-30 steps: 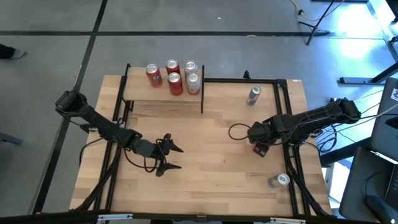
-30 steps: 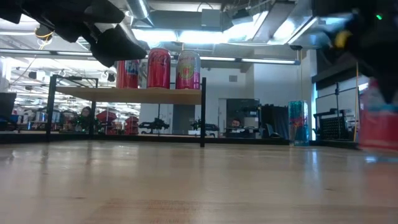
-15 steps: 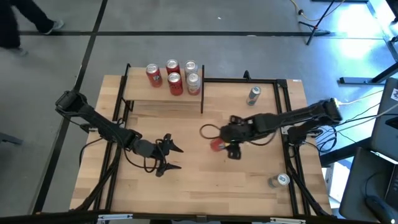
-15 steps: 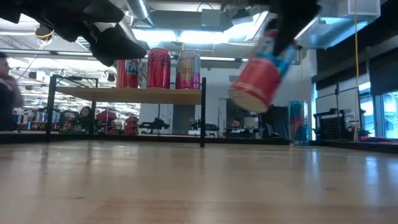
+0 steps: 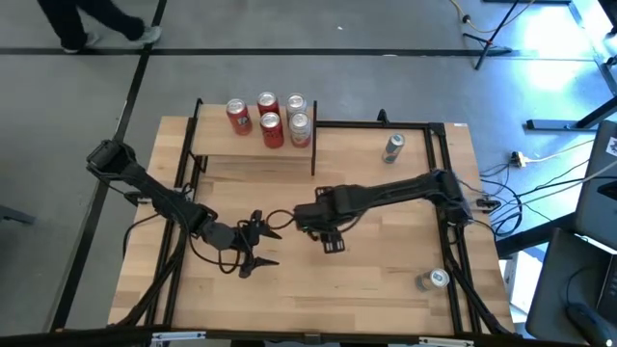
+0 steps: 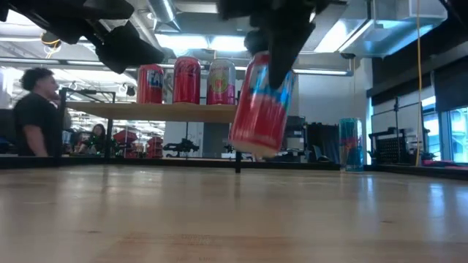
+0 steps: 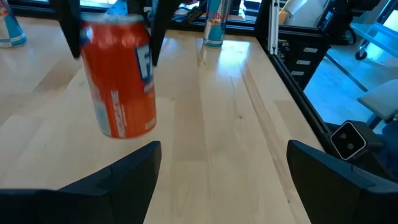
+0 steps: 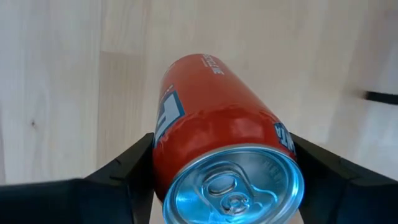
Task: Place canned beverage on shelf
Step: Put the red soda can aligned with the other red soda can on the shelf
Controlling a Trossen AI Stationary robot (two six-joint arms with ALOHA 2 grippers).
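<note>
My right gripper (image 5: 314, 218) is shut on a red beverage can (image 6: 262, 102) above the middle of the table; the can also shows in the right wrist view (image 8: 217, 124) and in the left wrist view (image 7: 118, 78). In the high view the gripper hides the can. The shelf (image 5: 217, 143) stands at the far left on thin black posts, with several cans (image 5: 271, 120) upright on its board. My left gripper (image 5: 264, 244) is open and empty, just left of the held can. My right gripper pinches the can between its two fingers on opposite sides of its wall, near the top end (image 8: 180, 134). The fingers (image 7: 157, 25) come from above, pointing down. The can hangs below them, clear of the table, its bottom tipped a little to one side.
A silver can (image 5: 392, 146) stands upright at the far right and another can (image 5: 432, 280) near the right front corner. A black frame (image 5: 443, 173) runs along the table's right and far sides. A person (image 6: 33, 109) stands beyond the table.
My right gripper has carried the red can from the table's right side toward the left, to the middle, close to my left gripper. The can has stayed lifted clear of the table and now hangs more nearly upright than half a second ago.
</note>
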